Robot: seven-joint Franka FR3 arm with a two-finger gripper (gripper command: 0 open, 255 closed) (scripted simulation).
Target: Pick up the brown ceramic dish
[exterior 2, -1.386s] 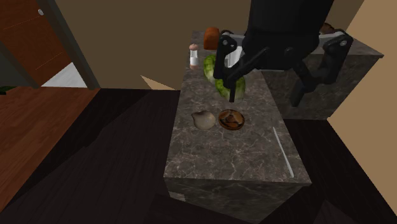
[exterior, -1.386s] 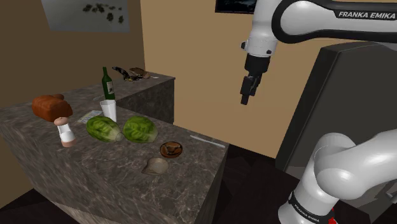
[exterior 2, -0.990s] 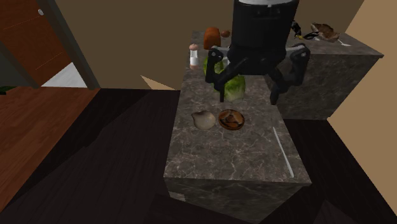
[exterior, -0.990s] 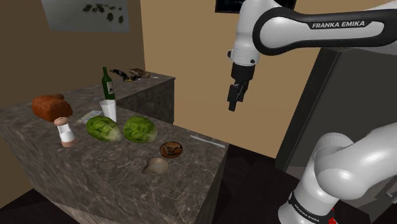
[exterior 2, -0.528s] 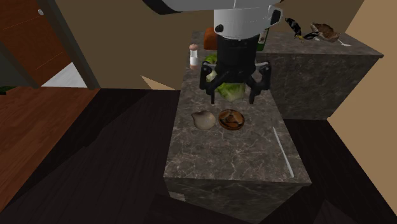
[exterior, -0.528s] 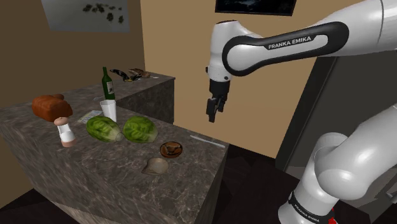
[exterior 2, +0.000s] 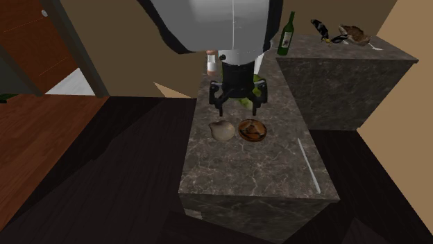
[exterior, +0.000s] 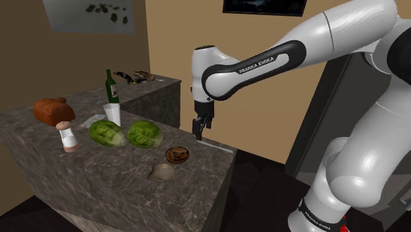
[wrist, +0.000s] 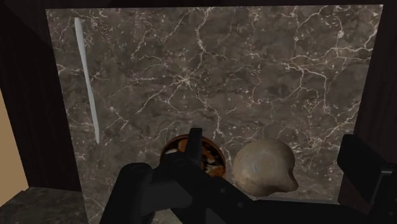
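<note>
The gripper (exterior 2: 236,105) hangs over the counter (exterior: 118,191) with its fingers pointing straight down and spread wide, holding nothing. That looks to me like a hand made ready to drop around something low. The pale lump is what it wants. The dish is a small brown round thing with something darker lying in it, and it sits flat on the marble near the end of the counter closest to the arm's stand. The lump (exterior: 162,173) lies just beside it. I can't tell whether the two touch, but the gap is slight at best. From the shoulder side the gripper is plainly above the dish and off toward the far edge, close to a thin strip (exterior: 214,145) lying along that edge. It is well clear of the surface and touches nothing. Looking along the hand itself, one finger crosses over the dish (wrist: 213,160) while the lump (wrist: 262,167) sits in the open space between the fingers. So I'd say the hand is roughly centred on the right thing. The two lettuces (exterior: 125,133) and the bottle (exterior: 111,87) stand further back, out of the way. The dish is the neighbour to mind, since a finger coming down on that side of the lump could easily nudge it.
</note>
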